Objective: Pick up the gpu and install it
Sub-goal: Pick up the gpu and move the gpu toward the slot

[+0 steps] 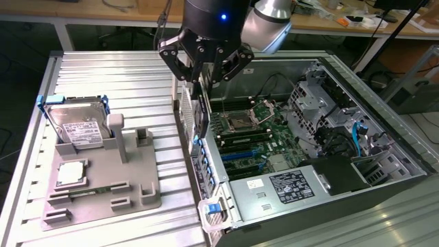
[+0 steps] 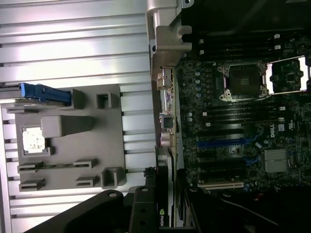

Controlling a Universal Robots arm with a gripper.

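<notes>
My gripper (image 1: 204, 77) is shut on the gpu (image 1: 201, 105), a thin dark card held edge-on and hanging straight down from the fingers. The card's lower end hangs at the rear wall of the open computer case (image 1: 384, 154), on the exterior view's left side of the motherboard (image 1: 257, 136). The blue expansion slots (image 1: 237, 153) lie just below and to the right of it. In the wrist view the gpu (image 2: 163, 189) runs between the fingers (image 2: 141, 211), with a green logo on its edge, alongside the case's rear panel (image 2: 165, 87) and beside the slots (image 2: 226, 142).
On the exterior view's left, a grey fixture (image 1: 103, 198) stands on the ribbed metal table (image 1: 110, 77). It holds an upright hard drive (image 1: 79, 123) in a blue frame and a square silver CPU chip (image 1: 71, 173). The open CPU socket (image 1: 241, 119), drive cages and power supply (image 1: 288, 188) fill the case.
</notes>
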